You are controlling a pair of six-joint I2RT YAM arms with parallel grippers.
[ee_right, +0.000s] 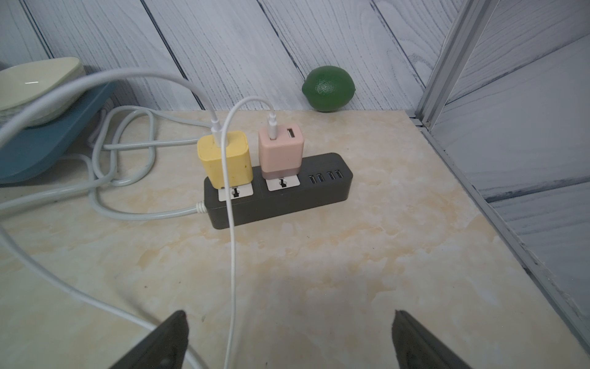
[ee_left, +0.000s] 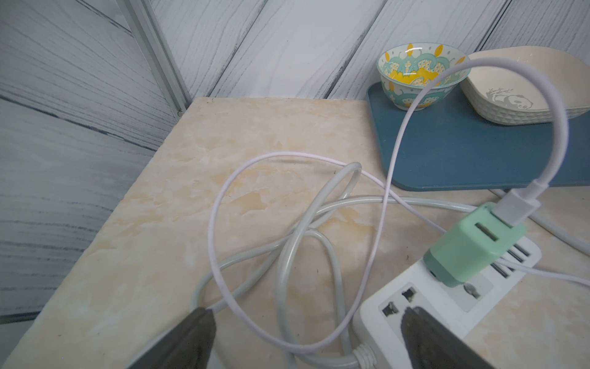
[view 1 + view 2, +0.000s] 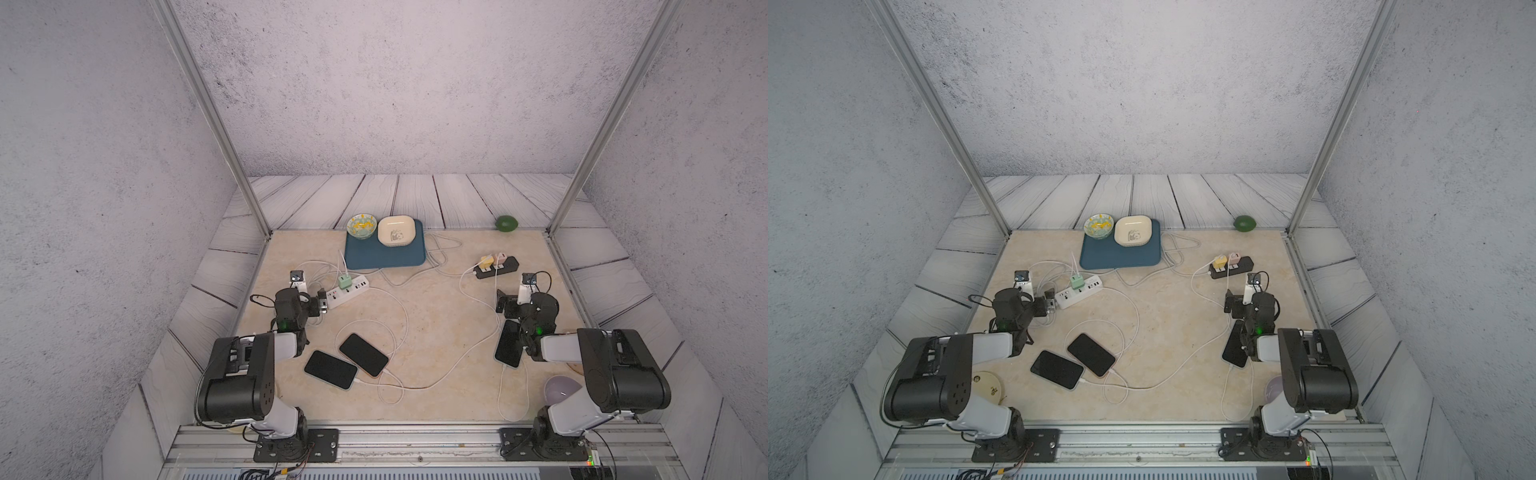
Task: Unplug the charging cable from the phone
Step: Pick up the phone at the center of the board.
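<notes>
While both hands (image 2: 306, 316) (image 1: 289, 314) gape, three phones (image 3: 330, 369) (image 3: 363, 354) (image 3: 508, 344), three chargers (image 3: 344, 282) (image 3: 486, 262) (image 3: 500, 258)

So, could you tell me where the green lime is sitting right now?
In both top views the lime sits at the back edge of the marble top, on the robot's right side, against the plank wall, behind the black power strip.

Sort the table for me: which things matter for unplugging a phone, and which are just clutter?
Job: left phone, middle phone, right phone, cables.

Clutter: tray, patterned bowl, panda dish, lime, white strip, black strip, purple object by the right arm.
</notes>
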